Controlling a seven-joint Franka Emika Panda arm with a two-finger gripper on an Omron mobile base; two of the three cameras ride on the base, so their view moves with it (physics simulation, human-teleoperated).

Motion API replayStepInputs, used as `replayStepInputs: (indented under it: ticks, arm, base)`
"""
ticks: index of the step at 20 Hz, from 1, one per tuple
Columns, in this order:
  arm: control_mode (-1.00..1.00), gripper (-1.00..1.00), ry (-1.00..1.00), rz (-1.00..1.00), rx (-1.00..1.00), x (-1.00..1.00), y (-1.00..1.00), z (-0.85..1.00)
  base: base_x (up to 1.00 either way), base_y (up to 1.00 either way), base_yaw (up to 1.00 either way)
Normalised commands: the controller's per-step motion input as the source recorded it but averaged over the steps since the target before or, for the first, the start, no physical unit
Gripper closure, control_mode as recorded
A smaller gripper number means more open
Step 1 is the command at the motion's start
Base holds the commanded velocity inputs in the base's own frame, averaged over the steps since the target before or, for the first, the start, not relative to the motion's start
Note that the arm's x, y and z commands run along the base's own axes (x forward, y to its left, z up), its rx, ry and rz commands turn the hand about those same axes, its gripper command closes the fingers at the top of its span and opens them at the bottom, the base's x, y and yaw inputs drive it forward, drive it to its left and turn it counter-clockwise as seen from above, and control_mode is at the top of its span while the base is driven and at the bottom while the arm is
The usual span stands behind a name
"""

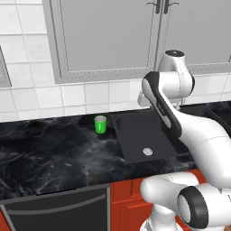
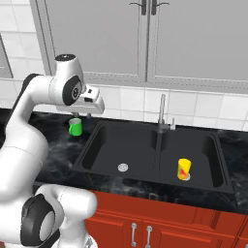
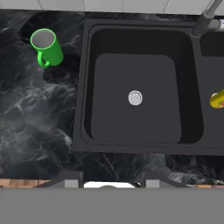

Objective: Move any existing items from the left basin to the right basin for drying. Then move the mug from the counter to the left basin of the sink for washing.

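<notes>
Black marble table [image 1: 49, 153] carries the mug [image 1: 100, 124] upright beside the bare left basin [image 2: 114, 150]; right basin [image 2: 203, 160] holds a yellow-and-red object [image 2: 183, 169]. End effector [image 2: 82, 115] hovers above the left basin, its opening impossible to judge.

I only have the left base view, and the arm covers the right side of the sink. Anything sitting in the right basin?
Observer: Yes, a small yellow-and-red object sits in the right basin, by its drain.
Operator: Has the mug got a handle?
Observer: The mug has one, on the side turned away from the sink.
Operator: Is the gripper holding anything?
Observer: No, the gripper is open, with nothing between its fingertips.
</notes>
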Motion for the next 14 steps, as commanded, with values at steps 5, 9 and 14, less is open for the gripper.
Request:
replayStepInputs:
  ticks: [5, 9, 14]
  arm:
    - [-1.00, -1.00, 0.05, 0.00, -0.10, 0.09, 0.09, -0.08]
    - [-1.00, -1.00, 0.07, 0.00, 0.00, -0.11, 0.00, -0.20]
    - [-1.00, -1.00, 0.03, -0.02, 0.02, 0.00, 0.59, -0.27]
  base:
    - [0.00, 0.00, 0.00]
    - [0.00, 0.00, 0.00]
    - [0.00, 0.00, 0.00]
